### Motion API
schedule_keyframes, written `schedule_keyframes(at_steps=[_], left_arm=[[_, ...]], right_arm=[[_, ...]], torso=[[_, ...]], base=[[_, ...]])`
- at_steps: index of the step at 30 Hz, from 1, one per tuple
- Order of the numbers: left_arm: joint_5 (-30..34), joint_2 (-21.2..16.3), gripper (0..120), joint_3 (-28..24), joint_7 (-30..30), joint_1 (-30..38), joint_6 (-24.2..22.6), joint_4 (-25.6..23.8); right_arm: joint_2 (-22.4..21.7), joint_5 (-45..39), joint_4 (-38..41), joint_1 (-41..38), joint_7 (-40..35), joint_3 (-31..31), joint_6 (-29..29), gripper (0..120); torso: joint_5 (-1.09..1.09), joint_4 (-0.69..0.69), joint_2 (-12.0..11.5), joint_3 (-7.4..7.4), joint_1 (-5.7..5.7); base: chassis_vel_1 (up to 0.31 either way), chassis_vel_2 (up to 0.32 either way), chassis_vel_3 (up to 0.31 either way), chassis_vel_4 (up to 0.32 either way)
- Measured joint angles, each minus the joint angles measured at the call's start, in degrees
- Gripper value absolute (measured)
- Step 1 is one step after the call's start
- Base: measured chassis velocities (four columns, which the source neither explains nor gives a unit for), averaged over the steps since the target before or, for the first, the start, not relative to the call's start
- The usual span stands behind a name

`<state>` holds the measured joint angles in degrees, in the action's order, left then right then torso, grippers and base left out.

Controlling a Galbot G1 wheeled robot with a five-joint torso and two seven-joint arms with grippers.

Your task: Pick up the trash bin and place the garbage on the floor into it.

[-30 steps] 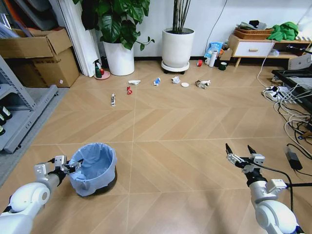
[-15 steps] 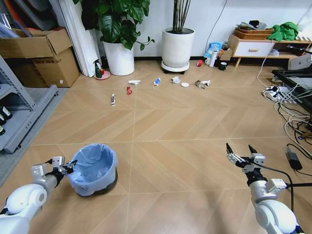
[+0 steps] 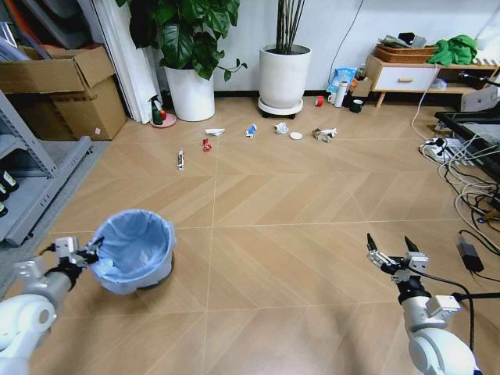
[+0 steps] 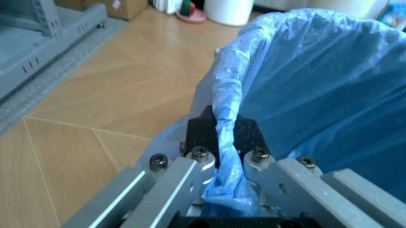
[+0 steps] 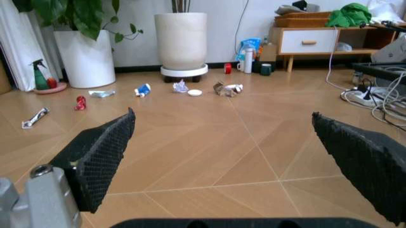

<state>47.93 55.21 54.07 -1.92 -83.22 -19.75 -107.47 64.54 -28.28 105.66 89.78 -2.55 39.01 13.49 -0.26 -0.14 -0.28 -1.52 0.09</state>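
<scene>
My head camera looks forward and down the floor toward the white plant pot [image 3: 284, 76]. My left wrist camera sits right against the trash bin [image 4: 317, 90], far short of that pot. My right wrist camera looks low along the floor, sharing the pot [image 5: 181, 40] with the head view.
</scene>
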Motion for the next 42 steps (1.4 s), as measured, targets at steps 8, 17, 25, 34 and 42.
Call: schedule_keyframes(at_steps=[8, 17, 25, 34, 42], left_arm=[[0.4, 0.3, 0, 1.2, -0.2, -1.2, 1.0, -1.1], [0.3, 0.5, 0, -0.5, 0.1, -0.4, 0.5, -1.3], [0.3, 0.5, 0, -0.8, 0.1, -0.3, 0.3, -1.2], [0.9, 0.4, 0, -0.8, 0.3, -0.3, 0.2, -1.2], [0.9, 0.5, 0, -0.9, 0.3, -0.3, 0.1, -1.2]], right_arm=[[0.0, 0.6, -1.0, -0.2, 0.1, 0.1, 0.3, 100], [0.0, 1.4, -1.6, -0.1, 0.3, 0.7, 1.0, 100], [0.1, 2.1, -2.0, -0.2, 0.5, 0.8, 2.0, 100], [0.2, 2.6, -2.3, -0.5, 0.4, 0.6, 2.1, 100], [0.0, 4.6, -3.2, -0.7, 0.4, 1.1, 2.5, 100]], torso=[[0.00, -0.01, 0.0, 0.00, 0.00], [-0.01, -0.01, 0.0, -0.01, 0.00], [-0.02, 0.00, 0.0, 0.00, 0.01], [-0.01, -0.01, 0.0, 0.00, 0.00], [-0.01, -0.01, 0.0, 0.00, -0.01]], base=[[0.000, 0.000, 0.000, 0.000], [-0.050, 0.049, 0.041, -0.046], [-0.033, 0.037, 0.035, -0.029], [-0.009, 0.008, 0.011, -0.009], [-0.105, 0.117, 0.109, -0.121]])
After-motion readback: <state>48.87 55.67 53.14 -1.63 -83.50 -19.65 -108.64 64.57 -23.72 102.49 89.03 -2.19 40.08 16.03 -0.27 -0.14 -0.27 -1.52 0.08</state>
